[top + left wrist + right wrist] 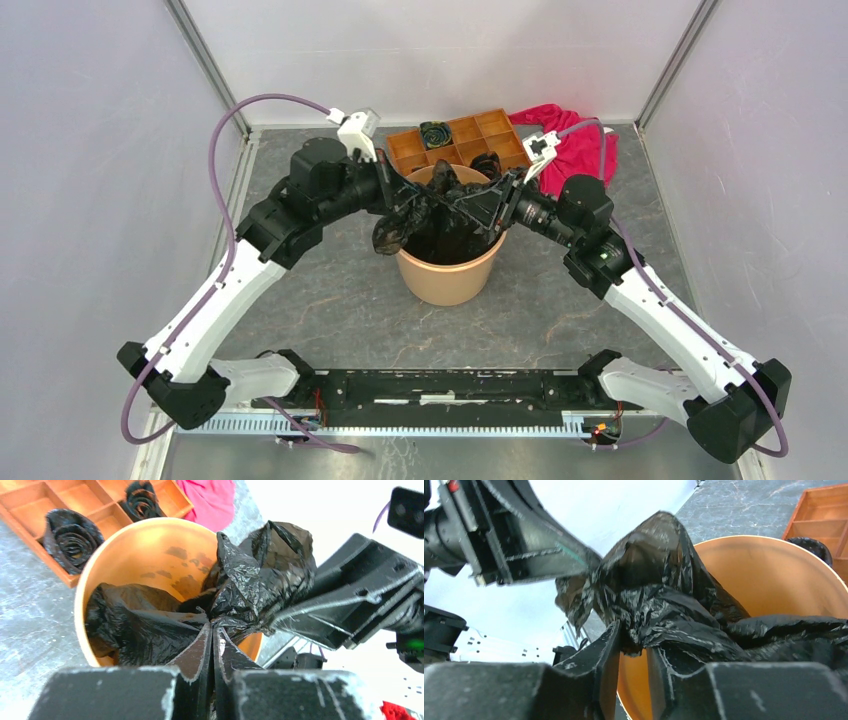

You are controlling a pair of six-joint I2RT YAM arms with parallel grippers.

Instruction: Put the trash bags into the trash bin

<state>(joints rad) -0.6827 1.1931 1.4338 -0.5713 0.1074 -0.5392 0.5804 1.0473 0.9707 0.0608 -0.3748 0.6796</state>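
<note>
- Left gripper (212, 630): fingers drawn almost together with only a thin slit between them, and a fold of the trash bags (250, 580) pinched at the tips.
- Right gripper (634, 640): fingers narrowly apart, with a thicker wad of the same film wedged between them. I read both as gripping.
- The hands meet nearly tip to tip over the mouth of the trash bin (450, 280), one reaching in from each side of the rim. My guess at the reason: two pinch points let limp film be steered and lowered rather than dropped as a lump.
- Bag relative to the left hand: the film starts at the fingertips and runs forward and down into the bin. A crumpled peak rises just beyond the tips, toward the right hand's fingers and above the rim.
- Bag relative to the right hand: the film bunches right at the tips, and a glossy hump stands up just ahead of them. The rest trails down inside the bin wall.
- Judged partway in: the lower folds lie inside the bin and the upper bunch rides above the rim. In the top view, one flap appears to hang outside the rim on the left hand's side.
- The bin stands upright on the table (330, 300), directly beneath both hands.
- Beyond the hands, behind the bin, is an orange tray (470, 140) holding tight black rolls (70, 537). A red cloth (580, 145) lies beside the tray, near the right arm. Neither hand touches any of these.
</note>
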